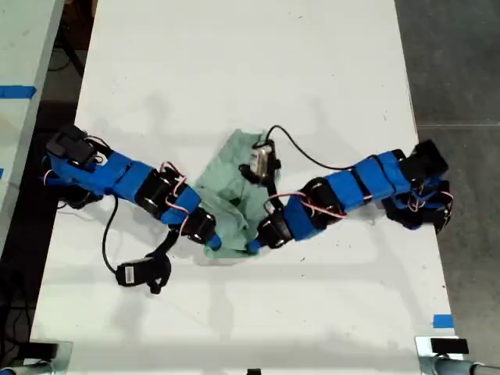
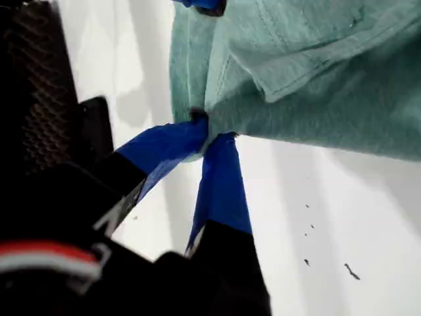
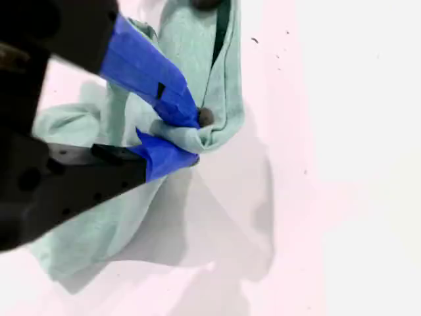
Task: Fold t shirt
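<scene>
My first gripper (image 2: pixel 210 131) has its blue fingers (image 2: pixel 220 178) clenched on a bunched edge of the t shirt (image 2: pixel 309 72), the tips meeting in the cloth. My second gripper (image 3: pixel 191 135) likewise grasps a folded rim of the pale green cloth between its fingers (image 3: pixel 154 76). In the exterior view both grippers meet at the near edge of the t shirt (image 1: pixel 226 183), which lies crumpled at the middle of the white bench (image 1: pixel 234 62), one blue arm reaching in from each side. Which arm is which I cannot tell for sure from that view. A black cable (image 1: pixel 305 152) loops across the bench beside the cloth.
</scene>
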